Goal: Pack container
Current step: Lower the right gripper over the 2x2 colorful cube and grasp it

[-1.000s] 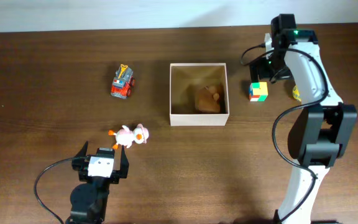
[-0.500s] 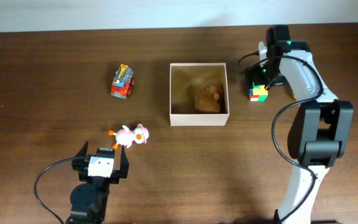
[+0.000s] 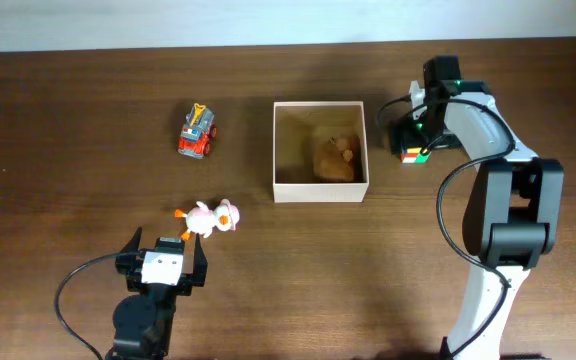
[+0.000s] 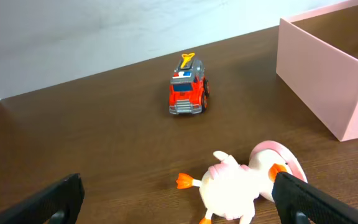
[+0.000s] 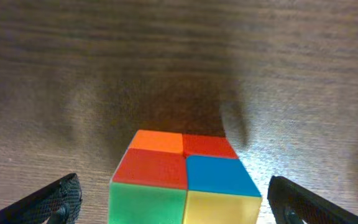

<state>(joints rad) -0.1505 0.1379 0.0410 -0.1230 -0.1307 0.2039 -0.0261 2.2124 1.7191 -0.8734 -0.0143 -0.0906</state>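
The container [image 3: 320, 190] is a square white-walled box with a tan inside, at the table's middle; a brown toy [image 3: 334, 158] lies in it. Its wall shows in the left wrist view [image 4: 328, 81]. My right gripper [image 3: 411, 135] is open and straddles a coloured cube [image 3: 413, 152] just right of the box; the cube [image 5: 185, 186] sits between the fingers in the right wrist view. My left gripper [image 3: 163, 262] is open near the front edge, just in front of a white-and-pink duck toy [image 3: 208, 218], which also shows in the left wrist view [image 4: 244, 183]. A red fire truck [image 3: 198, 132] stands further left; it also shows in the left wrist view [image 4: 188, 93].
A pale wall [image 3: 168, 20] borders the table's far edge. The right arm's base column [image 3: 503, 260] stands at the right front. The left arm's cable [image 3: 68, 290] loops at the front left.
My right gripper has moved left and toward the front, coming down over the coloured cube. A yellow object seen beside the right arm a second ago is now hidden. The left arm has not moved.
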